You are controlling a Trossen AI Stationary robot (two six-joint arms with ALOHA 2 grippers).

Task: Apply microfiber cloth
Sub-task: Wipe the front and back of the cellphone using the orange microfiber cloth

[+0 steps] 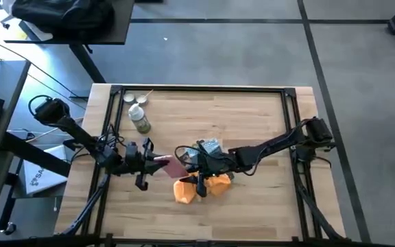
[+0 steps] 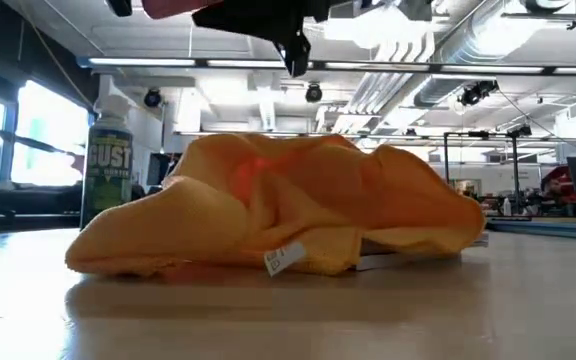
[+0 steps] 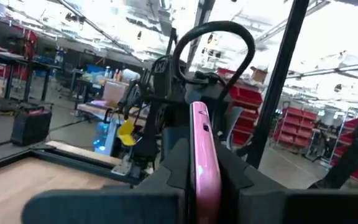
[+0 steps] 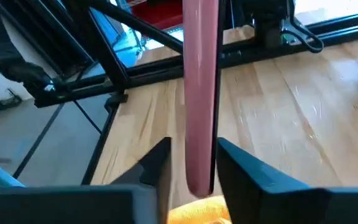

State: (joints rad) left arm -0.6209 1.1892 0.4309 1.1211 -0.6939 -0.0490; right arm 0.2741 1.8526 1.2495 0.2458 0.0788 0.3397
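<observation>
High view, at the table's front centre: I see the microfiber cloth (image 1: 199, 188) crumpled on the wood; left gripper (image 1: 158, 162) and right gripper (image 1: 184, 159) meet above it on a pink phone (image 1: 169, 165).
Low view: cloth heaped; spray can (image 2: 108, 167) behind.
Left wrist view: fingers clamp the phone's edge.
Right wrist view: fingers flank the phone; contact I cannot tell.

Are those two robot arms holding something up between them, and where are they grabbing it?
Yes: a flat pink phone. The left gripper clamps one end; the right gripper's fingers bracket the other end. The orange cloth lies unheld.
</observation>
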